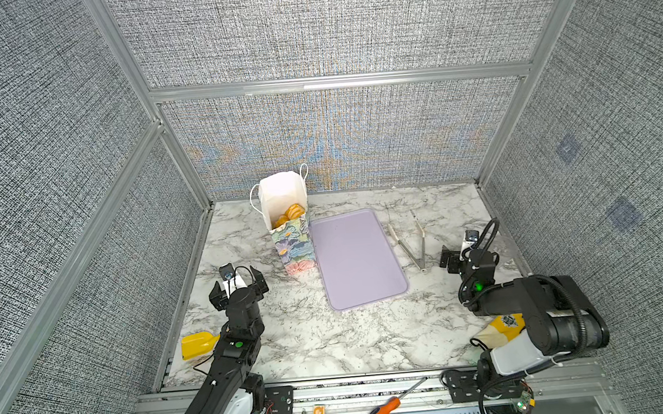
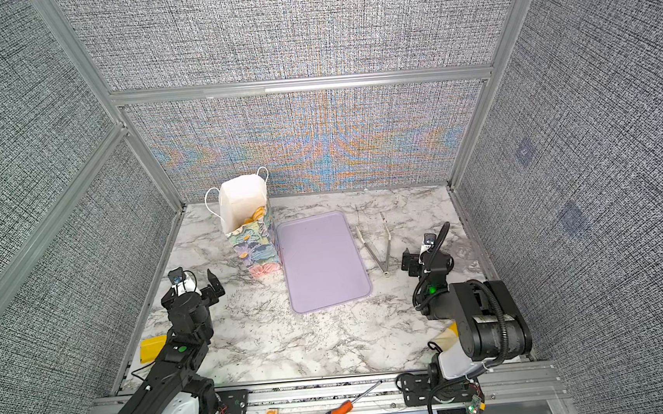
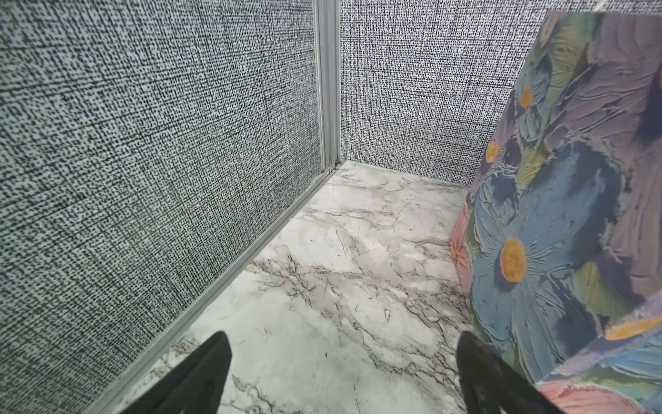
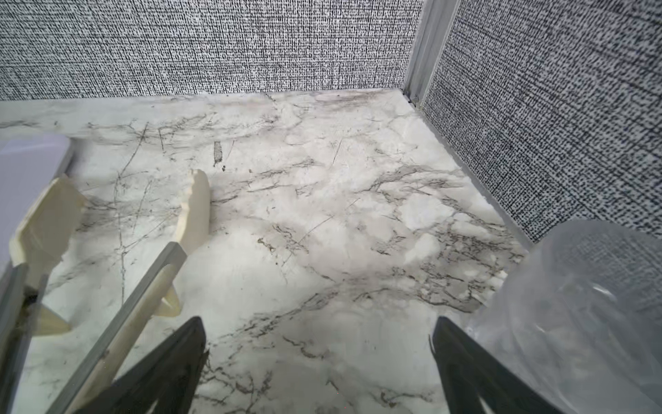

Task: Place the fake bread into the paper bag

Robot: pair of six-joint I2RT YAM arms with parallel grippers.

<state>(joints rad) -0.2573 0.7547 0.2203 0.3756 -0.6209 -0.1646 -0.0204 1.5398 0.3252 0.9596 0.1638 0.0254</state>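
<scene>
The paper bag (image 1: 292,243) (image 2: 252,244) stands upright at the back left of the marble table, its mouth open and its white lining showing. Several pieces of the fake bread (image 1: 292,213) (image 2: 256,214) lie inside it, golden-orange, only partly visible over the rim. My left gripper (image 1: 238,285) (image 2: 192,290) (image 3: 342,337) hovers low in front and to the left of the bag, open and empty; the bag's floral side (image 3: 555,215) is close beside one finger. My right gripper (image 1: 461,255) (image 2: 421,258) (image 4: 318,322) is open and empty at the right side of the table.
A flat lilac tray (image 1: 358,258) (image 2: 322,261) lies right of the bag. Metal tongs with cream tips (image 1: 409,242) (image 4: 193,204) lie between tray and right gripper. A yellow scoop (image 1: 197,345) sits by the left wall, a screwdriver (image 1: 386,408) on the front rail. Clear plastic (image 4: 580,304) is beside the right gripper.
</scene>
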